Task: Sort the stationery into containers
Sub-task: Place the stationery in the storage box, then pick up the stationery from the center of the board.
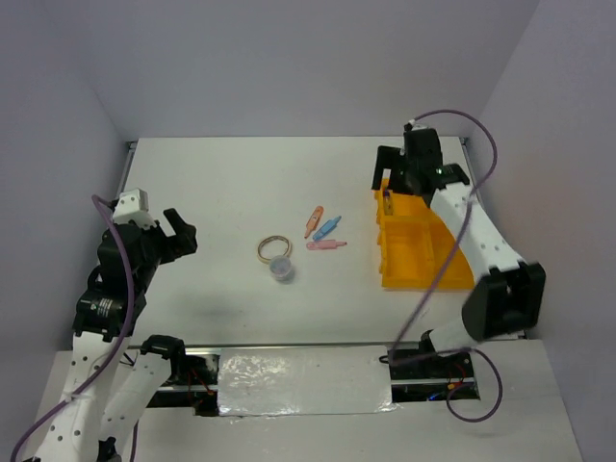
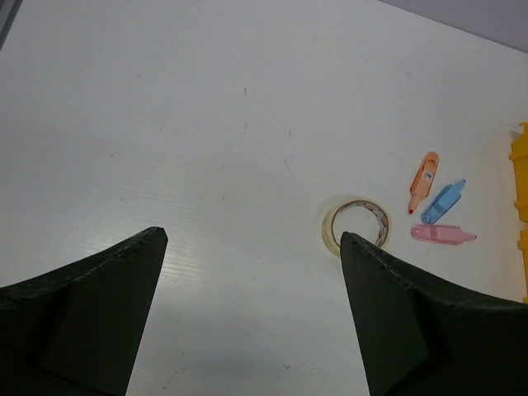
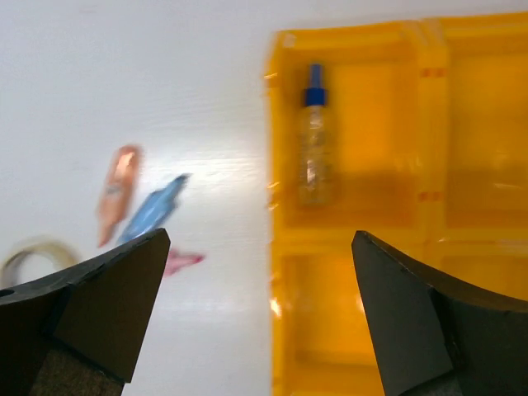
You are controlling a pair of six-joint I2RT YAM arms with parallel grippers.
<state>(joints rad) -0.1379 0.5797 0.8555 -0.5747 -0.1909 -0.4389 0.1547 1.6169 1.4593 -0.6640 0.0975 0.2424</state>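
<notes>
Right gripper [image 3: 260,239] hangs spread and empty over the yellow tray [image 3: 487,107], with the blue-capped bottle [image 3: 313,136] lying in the compartment just ahead of it, so that one's sorted I'd say. Next it needs to reach left for the mini highlighters [image 3: 153,210]. Left gripper [image 2: 252,239] is spread and empty too, tan ring [image 2: 356,224] just ahead. No readable labels anywhere

We see a white table [image 1: 221,183], pale lilac walls [image 1: 289,58] closing it on three sides, a shiny plastic strip [image 1: 303,383] along its near edge, soft even light.
</notes>
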